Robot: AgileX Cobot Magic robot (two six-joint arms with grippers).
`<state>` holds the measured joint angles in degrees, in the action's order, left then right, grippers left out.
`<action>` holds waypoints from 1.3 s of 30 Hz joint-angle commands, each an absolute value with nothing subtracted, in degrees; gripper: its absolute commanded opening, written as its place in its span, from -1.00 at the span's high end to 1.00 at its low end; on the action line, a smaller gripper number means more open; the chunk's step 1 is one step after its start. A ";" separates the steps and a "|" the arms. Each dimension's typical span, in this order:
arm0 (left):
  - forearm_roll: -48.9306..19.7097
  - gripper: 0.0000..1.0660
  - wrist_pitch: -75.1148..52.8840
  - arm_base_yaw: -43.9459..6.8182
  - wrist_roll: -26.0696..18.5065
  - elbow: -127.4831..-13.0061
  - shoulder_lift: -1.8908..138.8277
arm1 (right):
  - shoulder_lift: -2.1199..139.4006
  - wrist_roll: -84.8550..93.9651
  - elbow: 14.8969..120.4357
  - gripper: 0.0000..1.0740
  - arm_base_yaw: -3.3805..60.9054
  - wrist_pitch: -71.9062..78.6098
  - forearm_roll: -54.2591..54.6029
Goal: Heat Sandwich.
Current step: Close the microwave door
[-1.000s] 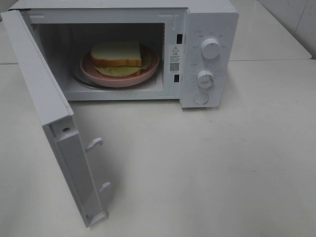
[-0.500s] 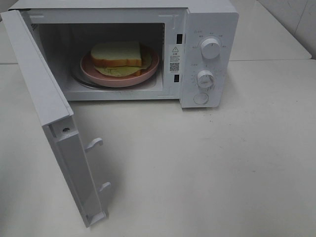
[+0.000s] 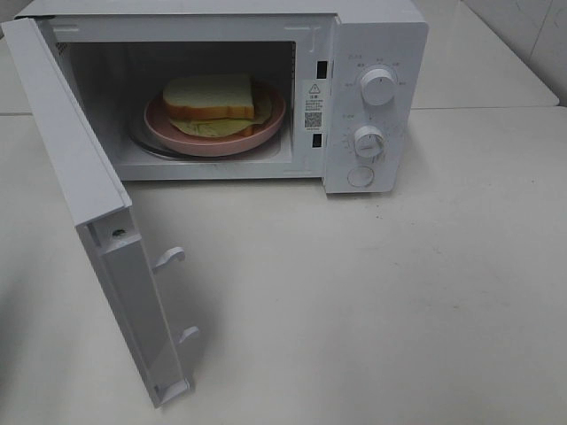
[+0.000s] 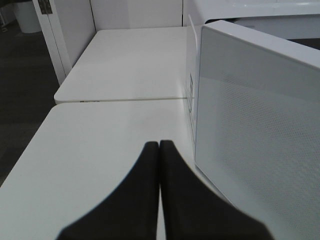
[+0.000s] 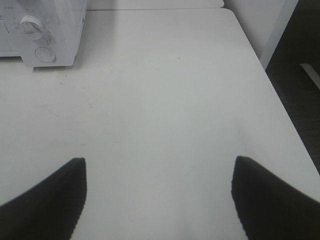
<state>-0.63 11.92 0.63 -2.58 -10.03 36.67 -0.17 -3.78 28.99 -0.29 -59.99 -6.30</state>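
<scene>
1. Sandwich [image 3: 209,97] sits on the pink plate [image 3: 266,133] inside the microwave [image 3: 376,40]; we see the door [image 3: 75,168] swung wide open.
2. Microwave stands near the table's [image 3: 399,292] far edge.
3. Left gripper [image 4: 159,145]: jaws clenched, nothing between them, just beside the door's outer face.
4. Right gripper [image 5: 159,160]: jaws released, empty, above the table.

White matte surface [image 3: 399,292], several tables butted together; seam [image 3: 487,108] runs across upper right of the high view. Pale tiled wall [image 3: 536,31] in the top right corner. Dark floor [image 4: 20,100] at left of the left wrist view, white panels [image 4: 70,35] standing upper left. Light soft and even, shadows faint.
</scene>
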 commanded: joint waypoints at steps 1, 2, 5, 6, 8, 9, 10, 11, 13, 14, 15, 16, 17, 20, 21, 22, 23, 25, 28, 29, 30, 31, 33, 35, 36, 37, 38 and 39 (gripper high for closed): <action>0.00 0.99 24.18 0.74 -2.12 -8.25 41.77 | -1.72 -3.32 28.88 -0.42 -0.63 -59.42 -6.53; 1.09 0.99 27.62 0.74 -1.72 -8.31 45.32 | -1.72 -3.32 28.88 -0.42 -0.63 -59.42 -6.53; 2.86 0.99 31.17 0.74 0.00 -8.31 48.70 | -1.72 -3.32 28.88 -0.42 -0.63 -59.42 -6.53; 5.39 0.99 34.26 0.74 3.21 -8.31 52.14 | -1.72 -3.32 28.88 -0.42 -0.63 -59.42 -6.53; 8.88 0.99 38.39 0.74 6.30 -8.31 55.92 | -1.72 -3.32 28.88 -0.42 -0.63 -59.42 -6.53; 10.49 0.99 40.28 0.74 7.56 -8.31 57.70 | -1.72 -3.32 28.88 -0.42 -0.63 -59.42 -6.53; 10.49 0.99 40.28 0.74 7.56 -8.31 57.70 | -1.72 -3.32 28.88 -0.42 -0.63 -59.42 -6.53; 14.61 0.99 45.49 0.74 10.43 -8.31 61.02 | -1.72 -3.32 28.88 -0.42 -0.63 -59.42 -6.53; 18.28 0.99 50.31 0.74 12.43 -8.42 64.69 | -1.72 -3.32 28.88 -0.42 -0.63 -59.42 -6.53; 18.28 0.99 50.31 0.74 12.43 -8.42 64.69 | -1.72 -3.32 28.88 -0.42 -0.63 -59.42 -6.53; 19.94 0.99 54.09 0.74 12.61 -8.42 67.84 | -1.72 -3.32 28.88 -0.42 -0.63 -59.42 -6.53; 20.23 0.99 55.46 0.74 12.61 -8.48 69.44 | -1.72 -3.32 28.88 -0.42 -0.63 -59.42 -6.53; 20.23 0.99 56.95 0.74 12.61 -8.65 70.87 | -1.72 -3.32 28.88 -0.42 -0.63 -59.42 -6.53; 20.57 0.99 58.10 0.46 13.18 -9.97 74.14 | -1.72 -3.32 28.88 -0.42 -0.63 -59.42 -6.53; 20.57 0.99 58.04 -0.11 13.35 -10.60 74.77 | -1.72 -3.32 28.88 -0.42 -0.63 -59.42 -6.53; 20.51 0.99 57.98 -1.09 13.29 -11.17 75.40 | -1.72 -3.32 28.88 -0.42 -0.63 -59.42 -6.53; 19.94 0.99 57.35 -3.72 12.32 -12.20 76.55 | -1.72 -3.32 28.88 -0.42 -0.63 -59.42 -6.53; 19.31 0.99 57.07 -5.21 11.52 -12.78 77.23 | -1.72 -3.32 28.88 -0.42 -0.63 -59.42 -6.53; 13.98 0.99 56.78 -10.37 8.08 -14.32 80.27 | -1.72 -3.32 28.88 -0.42 -0.63 -59.42 -6.53; 13.98 0.99 56.78 -10.37 8.08 -14.32 80.27 | -1.72 -3.32 28.88 -0.42 -0.63 -59.42 -6.53; 12.20 0.99 56.84 -11.75 7.56 -14.67 81.02 | -1.72 -3.32 28.88 -0.42 -0.63 -59.42 -6.53; 10.66 0.99 56.89 -12.83 6.99 -14.95 81.59 | -1.72 -3.38 28.88 -0.42 -0.63 -59.42 -6.53; 7.45 0.99 57.30 -15.87 5.61 -15.58 83.14 | -1.72 -3.38 28.88 -0.42 -0.63 -59.42 -6.53; 4.24 0.99 57.52 -18.16 4.07 -16.44 84.63 | -1.72 -3.38 28.88 -0.42 -0.63 -59.42 -6.53; 2.69 0.99 57.64 -19.37 3.50 -16.96 85.37 | -1.72 -3.38 28.88 -0.42 -0.63 -59.42 -6.53; 0.00 0.99 57.64 -21.37 2.52 -18.11 86.57 | -1.72 -3.38 28.88 -0.42 -0.63 -59.42 -6.53; 0.00 0.99 57.64 -21.37 2.52 -18.11 86.57 | -1.72 -3.38 28.88 -0.42 -0.63 -59.42 -6.53; -1.83 0.99 57.64 -22.57 1.78 -18.91 87.43 | -1.72 -3.38 28.88 -0.42 -0.63 -59.42 -6.53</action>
